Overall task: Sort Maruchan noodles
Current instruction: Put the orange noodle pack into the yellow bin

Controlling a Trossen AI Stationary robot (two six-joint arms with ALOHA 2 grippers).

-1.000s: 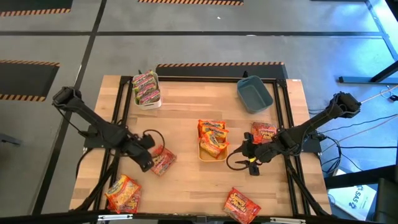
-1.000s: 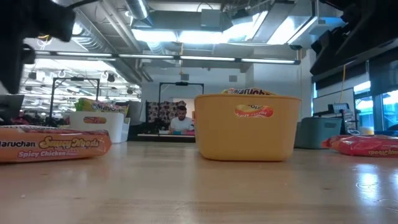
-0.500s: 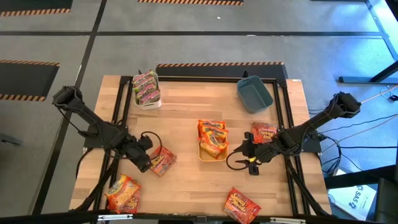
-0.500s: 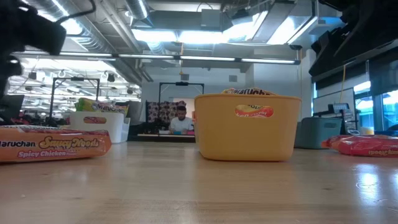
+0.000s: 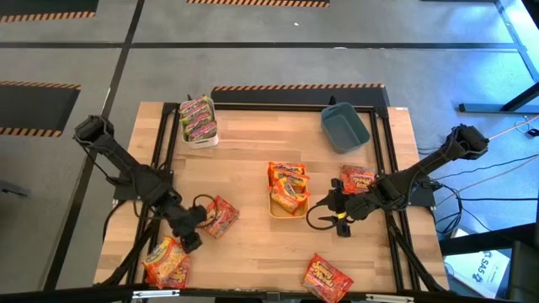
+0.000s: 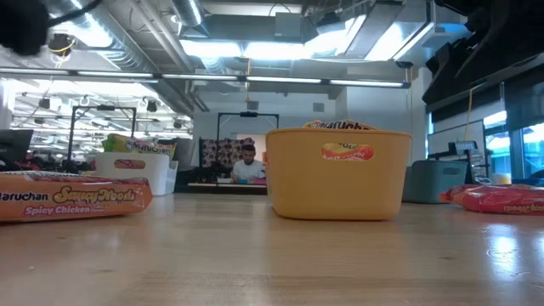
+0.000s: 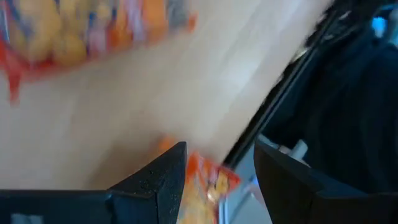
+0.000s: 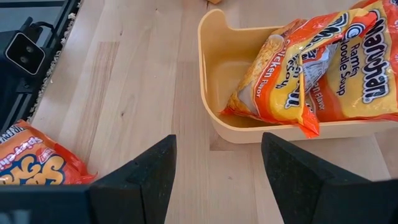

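My left gripper (image 5: 190,239) (image 7: 217,177) hangs open over the table's near-left part, between a red noodle packet (image 5: 221,216) and an orange-yellow packet (image 5: 166,261) that lies flat near the corner. In the left wrist view an orange packet (image 7: 208,183) shows between its fingers, farther off, and another packet (image 7: 87,28) is blurred. My right gripper (image 5: 324,210) (image 8: 217,180) waits open beside the yellow bin (image 5: 274,209), which holds orange packets (image 8: 317,62). Green-pink packets (image 5: 198,118) sit in the white bin (image 5: 202,140). Other packets lie flat at the right (image 5: 357,178) and near edge (image 5: 327,278).
An empty blue bin (image 5: 344,126) stands at the far right. A black frame rail (image 5: 160,160) runs around the table top. The low view shows a packet (image 6: 72,200), the yellow bin (image 6: 338,174) and a person (image 6: 247,163) in the room behind. Bare wood lies between the bins.
My left gripper has moved from beside the red packet toward the table's near edge and the orange-yellow packet at the near-left corner, turning as it went. In the low view its dark bulk has drawn back into the upper left corner. My right arm has kept still.
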